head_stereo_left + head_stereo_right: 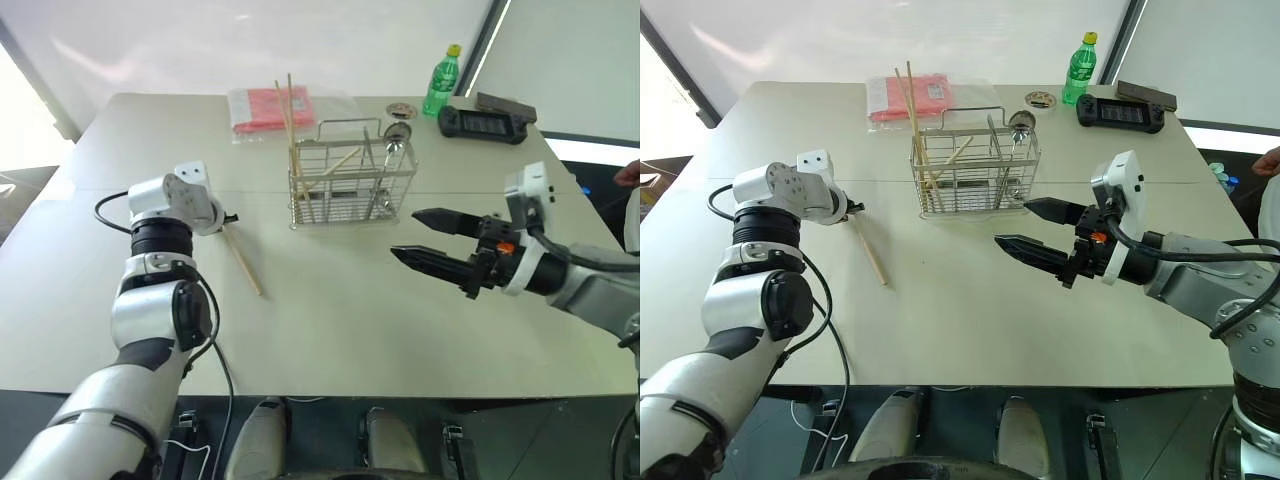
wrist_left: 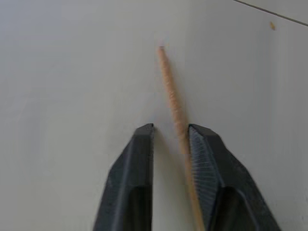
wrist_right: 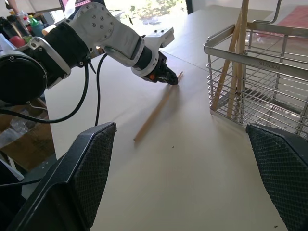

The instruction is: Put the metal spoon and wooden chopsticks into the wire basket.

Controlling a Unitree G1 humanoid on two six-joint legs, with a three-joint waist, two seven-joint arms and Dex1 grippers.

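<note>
Evidently the left gripper (image 2: 171, 139) is closing on the last loose chopstick (image 1: 243, 262) near its end; the stick looks light, stiff and prone to swivel. The right gripper (image 1: 425, 240) hangs wide open.

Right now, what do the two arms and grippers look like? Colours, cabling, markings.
Both arms are silver-grey shells with black joint rings. A loose black cable loops along the left forearm and another runs along the right forearm. Each wrist carries a white camera block. The left gripper and the right gripper each have two black tapering fingers with cross-hatched inner pads. There is a small orange mark at each gripper's base.
</note>
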